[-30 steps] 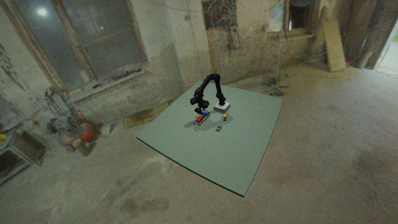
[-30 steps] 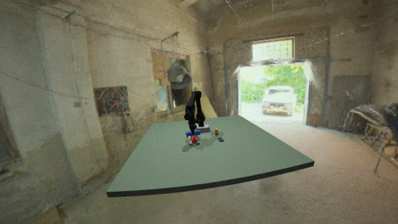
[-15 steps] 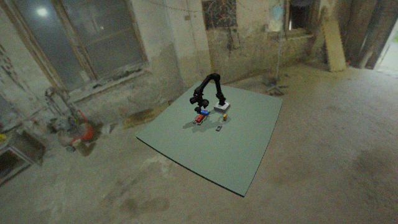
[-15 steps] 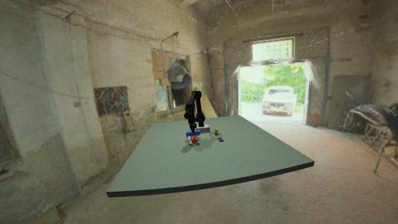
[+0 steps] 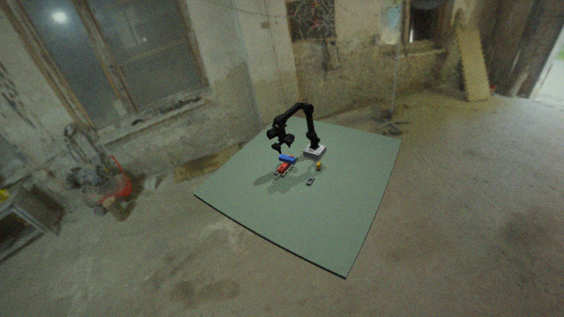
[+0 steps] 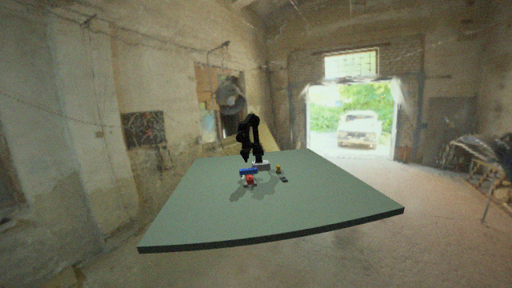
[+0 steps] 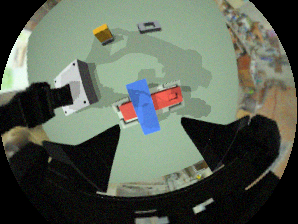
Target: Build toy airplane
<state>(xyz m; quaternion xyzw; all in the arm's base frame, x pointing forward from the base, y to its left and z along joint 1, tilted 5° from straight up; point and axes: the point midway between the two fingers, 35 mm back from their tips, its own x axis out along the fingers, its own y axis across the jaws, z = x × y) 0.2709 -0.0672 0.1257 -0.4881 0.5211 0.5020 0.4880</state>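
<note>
The red fuselage [image 5: 283, 167] [image 6: 250, 179] [image 7: 167, 99] lies in the pale cradle [image 5: 277, 174] [image 6: 243, 181]. The blue wing [image 5: 287, 158] [image 6: 248, 171] [image 7: 144, 107] lies crosswise over it, about square to it; its tab is hidden, and I cannot tell whether it is fully down. The tail socket shows empty near the fuselage's right end in the wrist view. The orange tail fin [image 5: 318, 165] [image 6: 278, 169] [image 7: 103, 32] stands apart on a small dark base. My gripper [image 5: 285, 148] [image 6: 246, 161] [image 7: 152, 124] is open and empty, above the wing and clear of it.
A small grey slotted block [image 5: 310, 181] [image 6: 283, 179] [image 7: 149, 23] lies on the green mat [image 5: 335, 229] [image 6: 304, 216] near the tail fin. The arm's pale base [image 5: 314, 152] [image 6: 262, 166] [image 7: 75, 87] stands close behind the cradle.
</note>
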